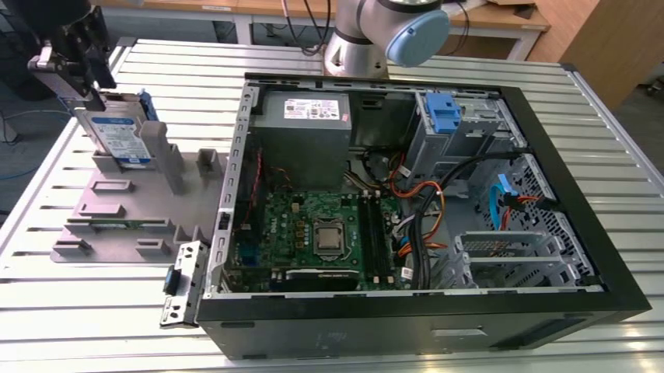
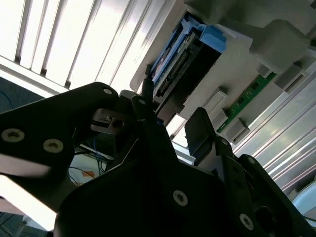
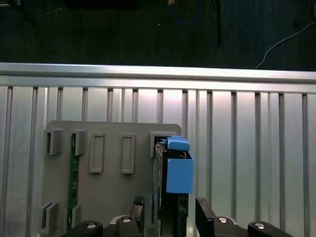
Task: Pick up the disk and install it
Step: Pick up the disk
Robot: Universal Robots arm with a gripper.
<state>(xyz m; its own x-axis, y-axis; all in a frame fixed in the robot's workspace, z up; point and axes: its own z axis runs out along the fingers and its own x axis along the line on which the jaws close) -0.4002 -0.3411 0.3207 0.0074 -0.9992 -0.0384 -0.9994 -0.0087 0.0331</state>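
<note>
- Exterior view: the gripper [image 1: 87, 87] hangs directly over the disk [image 1: 120, 134]. The disk stands on edge in a slot of the grey tray [image 1: 114, 203], broad labelled face outward. We judge its long axis roughly upright, so it runs on from the fingers' own line.
- Exterior view, surroundings: the open computer case [image 1: 581, 233] sits well apart from the gripper, toward the exterior view's right. The grey metal box [image 1: 306, 136] is mounted inside it. Tray and case both rest on the slatted table [image 1: 62, 311]. Nothing stands between gripper and disk.
- First wrist view: the disk [image 3: 178, 173] shows edge-on, blue rail uppermost, running straight away from the gripper [image 3: 171, 202]. One of the fingers [image 3: 139, 203] is on each side of it, spread, with a thin gap to each broad face. We read the gripper as straddling the disk, not yet pinching it.
- First wrist view, surroundings: a green circuit strip [image 3: 72, 177] sits in a tray slot well to one side of the fingers. The empty slot posts between it and the disk are clear of the fingers.
- Second wrist view: the disk's connector end [image 2: 180, 66] lies just beyond the fingertips, and one dark finger [image 2: 144, 96] is close beside its corner. The tray wall [image 2: 247, 61] is behind it.
</note>
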